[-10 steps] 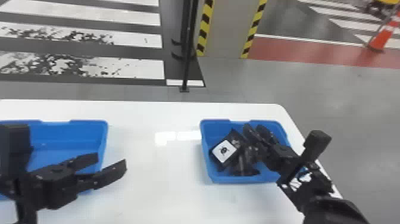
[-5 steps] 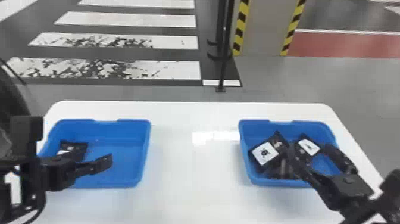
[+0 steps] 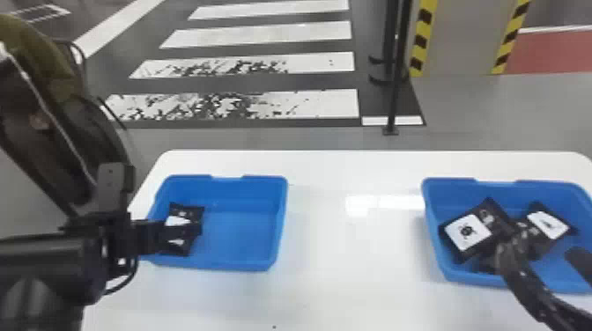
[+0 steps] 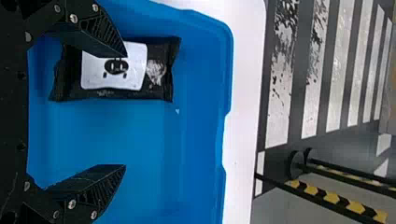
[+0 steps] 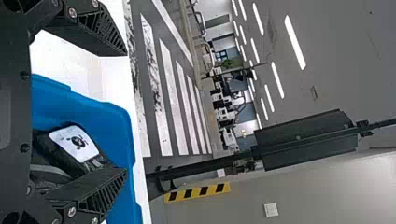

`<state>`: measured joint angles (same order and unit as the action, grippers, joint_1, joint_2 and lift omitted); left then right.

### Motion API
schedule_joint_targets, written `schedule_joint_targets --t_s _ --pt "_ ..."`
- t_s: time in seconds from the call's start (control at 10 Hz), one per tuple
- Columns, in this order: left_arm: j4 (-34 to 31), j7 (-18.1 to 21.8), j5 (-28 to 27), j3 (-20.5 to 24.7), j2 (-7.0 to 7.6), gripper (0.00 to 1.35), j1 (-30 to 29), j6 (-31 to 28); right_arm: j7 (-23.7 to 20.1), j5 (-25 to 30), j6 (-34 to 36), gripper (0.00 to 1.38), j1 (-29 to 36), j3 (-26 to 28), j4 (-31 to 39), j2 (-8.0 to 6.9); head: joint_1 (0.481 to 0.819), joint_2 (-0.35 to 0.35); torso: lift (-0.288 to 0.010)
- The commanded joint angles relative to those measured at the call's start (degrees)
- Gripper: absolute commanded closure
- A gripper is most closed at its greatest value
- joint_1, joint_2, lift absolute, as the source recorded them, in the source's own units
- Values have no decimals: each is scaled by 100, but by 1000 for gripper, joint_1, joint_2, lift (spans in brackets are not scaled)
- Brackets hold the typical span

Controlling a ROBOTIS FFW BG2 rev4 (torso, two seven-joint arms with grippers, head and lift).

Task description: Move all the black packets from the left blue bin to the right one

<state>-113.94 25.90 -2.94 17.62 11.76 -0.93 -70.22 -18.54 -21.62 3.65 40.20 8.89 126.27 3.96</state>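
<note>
In the head view my left gripper (image 3: 165, 237) is over the left side of the left blue bin (image 3: 246, 224), above a black packet (image 3: 194, 215) lying there. The left wrist view has my left gripper (image 4: 125, 112) open; the packet (image 4: 161, 70) lies on the bin floor by one finger, ungripped. My right gripper (image 3: 542, 259) is at the front of the right blue bin (image 3: 431, 233), over several black packets (image 3: 489, 211). In the right wrist view my right gripper (image 5: 126, 112) stands open, one finger near a white-labelled packet (image 5: 74, 142).
Both bins stand on a white table (image 3: 348, 273), with a wide stretch of tabletop between them. Behind the table is a thin black post (image 3: 396, 88). A dark chair-like object (image 3: 57, 114) is beyond the table's left edge.
The head view has swung left, bringing the whole left bin into view. My left gripper now overlaps the packet at that bin's left side. The right arm has drawn back towards the lower right.
</note>
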Motion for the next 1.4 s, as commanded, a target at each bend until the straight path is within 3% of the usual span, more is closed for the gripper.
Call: schedule_joint_targets --t_s 0.0,0.2,0.6,0.7,1.0,1.1,1.3 --pt "348 -32 -197 77 -51 208 206 -107 0 -88 1 142 72 -43 36 -1 695 184 -140" --pt "685 -182 -449 123 -138 205 473 -205 -9 -203 1 142 86 -78 50 -1 695 226 -140" --pt "1543 -217 -494 -128 -103 214 1036 -121 -18 -351 29 142 72 -180 -48 -1 695 236 -140" --pt "1768 -226 -506 -185 -103 323 1176 -177 -27 -408 71 142 44 -180 -76 -1 695 233 -140" --pt "1824 -226 -483 -265 -94 1138 1162 -79 -71 -511 141 150 16 -203 -147 8 695 230 -140" --pt "1810 -156 -472 -300 -94 1205 1148 118 -88 -580 197 156 16 -203 -175 17 695 228 -140" --pt "1318 -41 -346 -460 -68 1205 951 343 -106 -591 197 168 16 -203 -161 26 695 218 -140"
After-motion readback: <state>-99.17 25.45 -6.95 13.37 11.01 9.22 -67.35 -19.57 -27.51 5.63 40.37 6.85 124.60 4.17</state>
